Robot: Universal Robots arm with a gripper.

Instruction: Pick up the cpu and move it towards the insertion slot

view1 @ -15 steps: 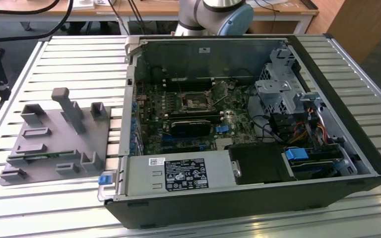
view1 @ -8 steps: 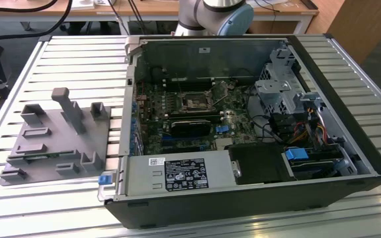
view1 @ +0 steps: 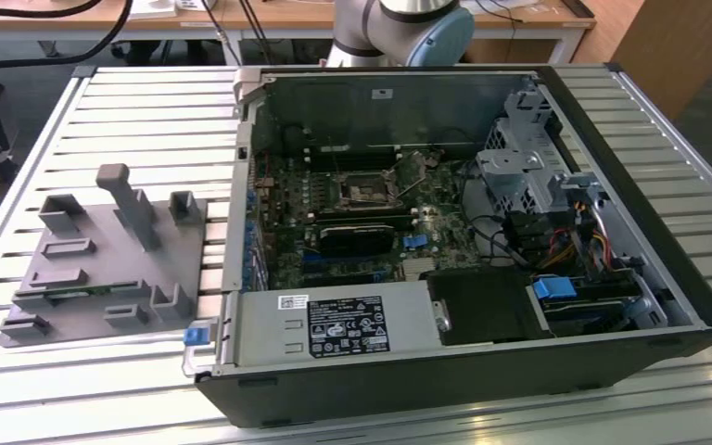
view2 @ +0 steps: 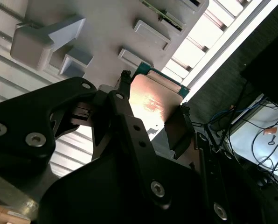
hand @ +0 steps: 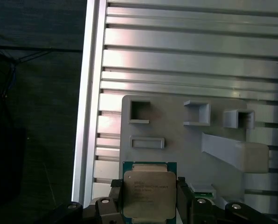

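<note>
The cpu (hand: 147,190) is a flat square chip with a silvery top and a green rim. It sits between the two black fingers of my gripper (hand: 149,199), one finger against each opposite side. In the second wrist view the cpu (view2: 154,100) glints between the same fingers (view2: 124,93) of the gripper (view2: 155,95). It is over the grey fixture plate (hand: 176,140); it is lifted off the plate. The insertion slot (view1: 362,190), a silver-framed square socket with a dark centre, lies on the motherboard inside the open computer case (view1: 653,213).
The grey fixture plate (view1: 96,269) with raised blocks and a tall post (view1: 131,204) lies on the slatted metal table (view1: 146,111), at the exterior view's left of the case. The arm's base (view1: 400,28) stands behind the case. Drive cages and cables (view1: 541,213) crowd the case's right side.
</note>
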